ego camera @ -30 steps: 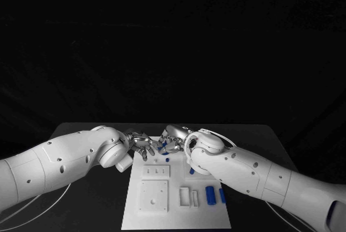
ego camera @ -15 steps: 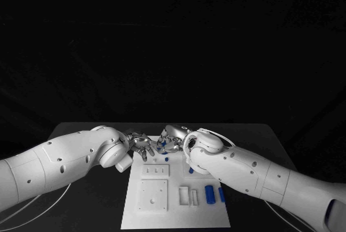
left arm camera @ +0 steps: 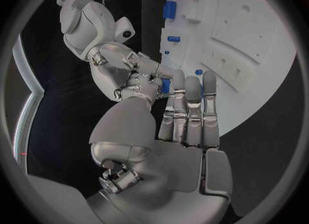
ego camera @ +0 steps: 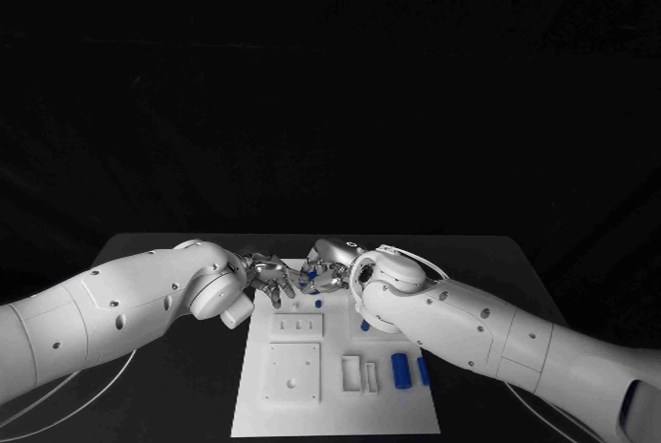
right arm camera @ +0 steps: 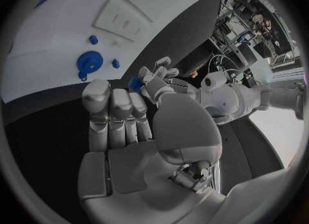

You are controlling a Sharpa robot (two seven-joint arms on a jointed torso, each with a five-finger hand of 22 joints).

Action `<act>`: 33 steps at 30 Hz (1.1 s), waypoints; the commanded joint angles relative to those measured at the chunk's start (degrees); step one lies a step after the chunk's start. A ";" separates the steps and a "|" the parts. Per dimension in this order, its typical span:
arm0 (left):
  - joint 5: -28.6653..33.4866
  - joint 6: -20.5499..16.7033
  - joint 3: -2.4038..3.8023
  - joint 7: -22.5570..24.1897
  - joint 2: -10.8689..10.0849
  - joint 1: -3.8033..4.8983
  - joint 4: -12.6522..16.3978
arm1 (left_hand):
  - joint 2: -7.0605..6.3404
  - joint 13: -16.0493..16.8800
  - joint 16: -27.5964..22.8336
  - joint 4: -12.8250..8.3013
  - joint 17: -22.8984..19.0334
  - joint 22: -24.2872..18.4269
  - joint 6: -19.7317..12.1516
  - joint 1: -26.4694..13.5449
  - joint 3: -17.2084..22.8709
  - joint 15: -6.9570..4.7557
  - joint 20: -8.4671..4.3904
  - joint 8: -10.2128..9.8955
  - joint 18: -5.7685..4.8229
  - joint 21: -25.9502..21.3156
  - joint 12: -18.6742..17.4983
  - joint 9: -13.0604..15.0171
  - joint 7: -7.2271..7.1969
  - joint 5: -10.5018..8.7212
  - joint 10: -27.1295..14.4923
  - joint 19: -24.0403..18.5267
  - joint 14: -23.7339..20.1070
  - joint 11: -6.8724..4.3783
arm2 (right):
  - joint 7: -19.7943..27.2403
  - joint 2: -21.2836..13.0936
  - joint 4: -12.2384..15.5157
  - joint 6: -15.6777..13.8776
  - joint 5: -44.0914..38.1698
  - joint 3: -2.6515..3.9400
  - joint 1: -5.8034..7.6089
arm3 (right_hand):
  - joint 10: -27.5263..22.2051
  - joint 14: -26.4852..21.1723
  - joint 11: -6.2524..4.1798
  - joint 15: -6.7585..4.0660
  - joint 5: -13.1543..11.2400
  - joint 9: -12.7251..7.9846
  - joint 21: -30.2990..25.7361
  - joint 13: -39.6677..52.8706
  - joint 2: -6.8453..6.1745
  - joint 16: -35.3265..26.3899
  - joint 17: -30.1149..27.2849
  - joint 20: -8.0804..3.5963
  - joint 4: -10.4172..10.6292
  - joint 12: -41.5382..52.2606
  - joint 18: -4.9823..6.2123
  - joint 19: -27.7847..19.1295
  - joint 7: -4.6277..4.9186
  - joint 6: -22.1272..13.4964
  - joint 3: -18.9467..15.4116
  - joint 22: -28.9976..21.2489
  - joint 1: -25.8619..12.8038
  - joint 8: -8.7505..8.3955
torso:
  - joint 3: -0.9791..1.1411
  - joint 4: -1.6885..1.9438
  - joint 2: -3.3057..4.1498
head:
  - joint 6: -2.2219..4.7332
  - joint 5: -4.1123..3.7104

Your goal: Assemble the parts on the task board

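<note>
Fingers of left hand [ego camera: 274,284] and right hand [ego camera: 327,274] pinch one blue part [right arm camera: 134,83]; two blue cylinders [ego camera: 402,371] on task board [ego camera: 335,416].

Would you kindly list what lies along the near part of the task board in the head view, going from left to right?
Large white square block → two narrow white slotted blocks → blue cylinder → second blue part, partly under the right arm.

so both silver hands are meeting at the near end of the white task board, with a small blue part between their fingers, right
Not quite: the left hand and right hand meet at the far end of the white task board, not the near end, as the head view shows. The rest holds: a small blue part sits between their fingers, though which hand actually grips it I cannot tell.
</note>
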 commanded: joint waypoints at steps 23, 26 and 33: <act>3.17 0.07 -0.68 0.41 0.17 -0.08 -0.21 | 0.74 -1.43 0.04 -7.18 1.87 2.79 5.89 -2.38 7.40 -1.51 -1.32 0.19 0.33 3.06 -3.00 2.55 -1.07 10.82 5.76 0.32 2.38 -1.39 | 1.53 -0.06 -0.77 -2.02 0.60 -0.54 0.03 | -2.35 -0.42 1.87 1.45 1.32 -0.44 -2.58 -2.30 -2.82 -1.67 -1.45 1.67 3.31 -2.39 1.40 3.11 2.80 -13.51 -7.07 4.99 -0.89 0.09 | 0.01 0.00 -0.01 | -0.48 0.09; 3.06 -0.74 -0.73 0.54 0.08 -0.08 -0.16 | -0.02 -1.33 0.23 -7.82 2.17 3.12 6.53 -3.07 7.75 -1.76 -1.58 0.38 0.42 3.53 -3.01 3.03 -1.26 14.97 6.32 0.51 2.74 -1.58 | 1.78 -0.34 -0.84 -2.67 0.99 -0.59 0.03 | -3.03 -0.65 2.32 1.78 1.59 -0.70 -3.05 -2.84 -3.42 -1.75 -1.69 2.02 4.80 -2.72 1.59 3.05 3.41 -22.18 -10.30 5.00 0.07 -0.14 | 0.03 0.01 -0.04 | -0.44 0.10; 0.97 -2.85 -0.84 0.70 -0.34 -0.08 0.23 | -0.47 -0.92 0.24 -9.14 3.04 3.96 7.48 -4.34 8.61 -2.17 -1.99 0.11 0.54 4.66 -3.32 4.19 -1.58 16.92 7.54 0.75 3.71 -1.95 | 2.28 -2.97 0.11 -4.24 2.55 -0.64 -0.45 | -3.89 -1.01 2.57 1.99 2.13 -0.92 -4.09 -4.22 -5.92 -1.76 -2.31 2.26 10.48 -3.03 1.81 3.07 3.76 -26.72 -12.37 5.02 2.65 -0.41 | -0.01 0.11 -0.07 | -0.49 0.26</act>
